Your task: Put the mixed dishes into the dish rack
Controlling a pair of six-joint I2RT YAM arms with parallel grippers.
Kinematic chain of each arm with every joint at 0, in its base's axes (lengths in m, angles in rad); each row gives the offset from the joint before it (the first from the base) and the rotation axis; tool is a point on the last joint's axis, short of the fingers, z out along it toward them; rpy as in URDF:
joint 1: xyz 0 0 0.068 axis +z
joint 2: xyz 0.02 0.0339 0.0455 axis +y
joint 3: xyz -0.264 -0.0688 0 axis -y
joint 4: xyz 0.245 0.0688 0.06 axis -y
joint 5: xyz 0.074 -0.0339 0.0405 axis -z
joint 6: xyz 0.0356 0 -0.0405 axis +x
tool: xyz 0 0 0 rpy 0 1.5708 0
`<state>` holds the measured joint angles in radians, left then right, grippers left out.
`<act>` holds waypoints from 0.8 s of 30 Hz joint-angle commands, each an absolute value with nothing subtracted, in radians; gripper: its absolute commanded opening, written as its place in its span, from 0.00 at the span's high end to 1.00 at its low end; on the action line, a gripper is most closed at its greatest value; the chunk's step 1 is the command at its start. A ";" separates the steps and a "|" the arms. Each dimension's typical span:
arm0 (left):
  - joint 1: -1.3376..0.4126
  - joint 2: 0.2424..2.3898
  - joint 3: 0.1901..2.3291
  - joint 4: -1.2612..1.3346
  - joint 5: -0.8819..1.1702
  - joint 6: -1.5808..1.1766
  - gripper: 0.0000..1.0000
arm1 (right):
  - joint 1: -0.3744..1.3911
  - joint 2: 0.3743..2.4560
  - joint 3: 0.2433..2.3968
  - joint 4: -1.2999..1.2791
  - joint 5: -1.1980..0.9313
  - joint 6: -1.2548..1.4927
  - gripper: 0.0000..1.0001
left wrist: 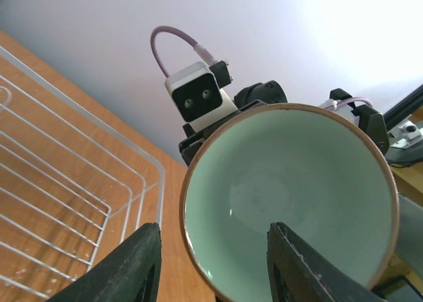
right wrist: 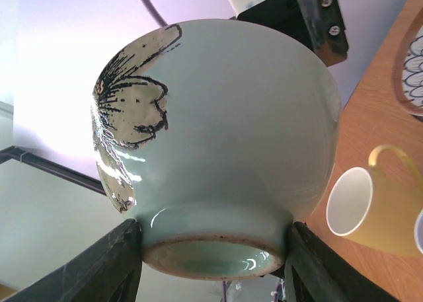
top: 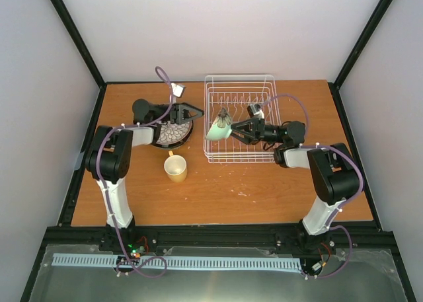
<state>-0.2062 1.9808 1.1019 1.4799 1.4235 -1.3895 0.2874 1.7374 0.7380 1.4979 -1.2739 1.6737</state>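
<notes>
The right gripper [top: 232, 129] is clamped tight on the foot ring of the pale green bowl [top: 219, 125], which is tipped on its side over the left part of the dish rack [top: 241, 84], its mouth turned toward the left arm. Over at the stack of plates [top: 169, 134], the left gripper [top: 190, 111] hangs with its jaws spread and nothing between them. The yellow mug [top: 176, 168] sits upright on the table [top: 264, 189], just in front of that stack.

Dish rack [top: 241, 90] at far edge, centre; pale green bowl [top: 220, 125] tipped sideways over its left part; yellow mug [top: 176, 168] upright, centre-left; plate stack [top: 173, 133] behind mug.
</notes>
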 commanded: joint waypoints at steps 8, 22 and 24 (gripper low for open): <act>-0.142 1.732 1.353 -0.024 1.014 -0.204 0.56 | 0.165 1.615 0.745 1.193 -1.299 1.315 0.97; -0.140 1.529 1.325 -0.397 0.507 -0.019 0.58 | 0.299 1.627 1.398 -0.779 -0.291 0.136 0.97; -0.141 1.519 1.320 -0.423 0.458 -0.018 0.58 | 0.315 1.656 1.423 -0.838 -0.215 0.133 0.97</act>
<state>-0.1406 1.5417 1.3293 -0.2733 0.6220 -0.0845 0.2852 1.6043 1.3609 -0.5777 -0.4675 0.2459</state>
